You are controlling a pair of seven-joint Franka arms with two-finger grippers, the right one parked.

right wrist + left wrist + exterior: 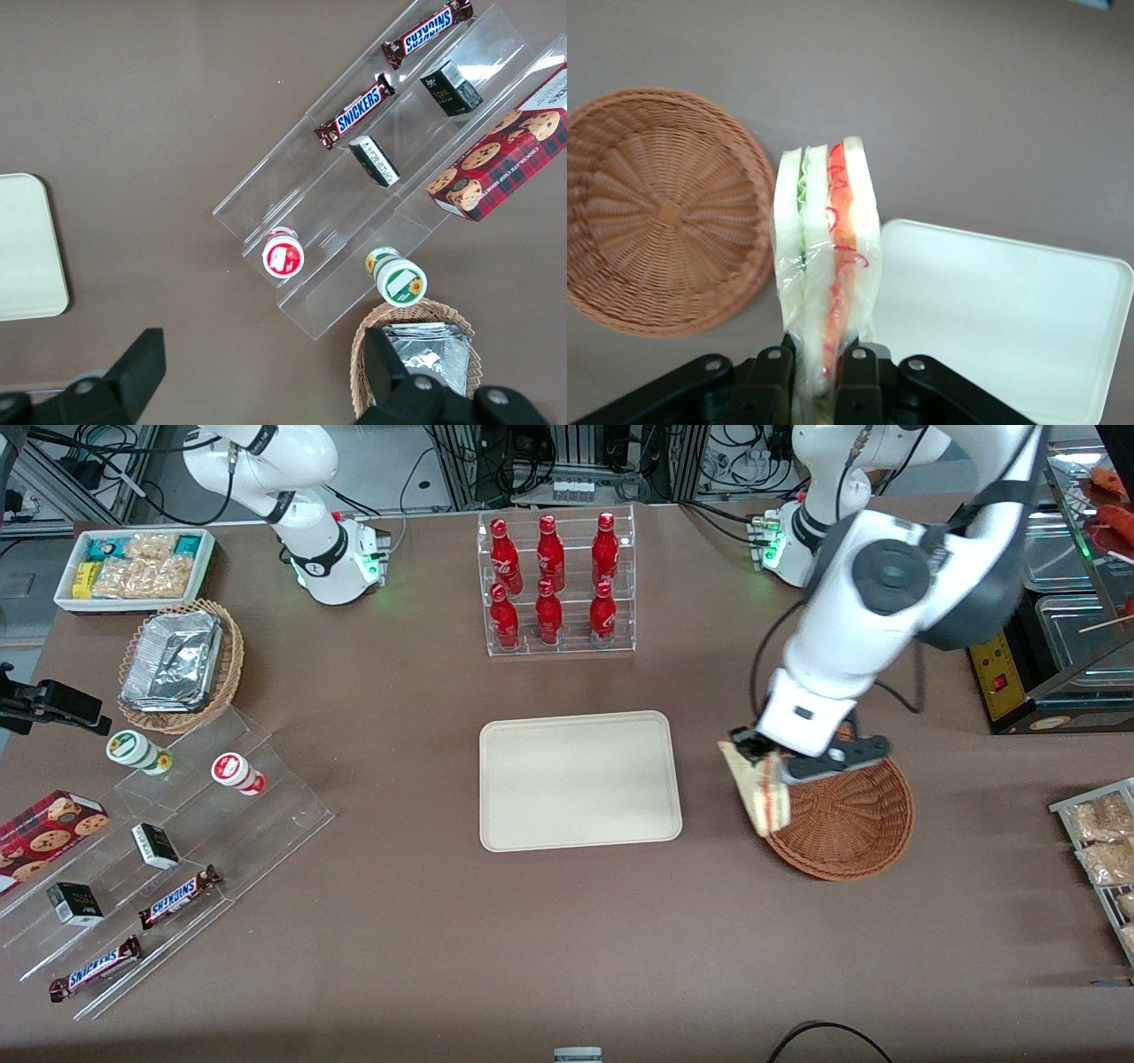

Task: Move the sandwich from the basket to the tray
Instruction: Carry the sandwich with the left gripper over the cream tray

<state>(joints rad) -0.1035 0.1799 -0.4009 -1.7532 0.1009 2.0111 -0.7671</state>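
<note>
**Sandwich lifted at the basket's edge**

The tray (580, 780) lies bare toward the parked arm from the gripper (769, 764) — open table between them. The gripper's fingers (778, 376) are clamped on the wrapped sandwich (757, 788), hanging over the rim of the basket (846, 815).

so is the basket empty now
Empty: the basket shows only bare weave. The gripper holds the sandwich in its shut jaws, between basket and tray.

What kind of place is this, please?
Probably a lab mock-up of a snack shop: cola bottles in a rack, Snickers bars on display steps, cabling. The claw holds the sandwich over the basket rim.
</note>
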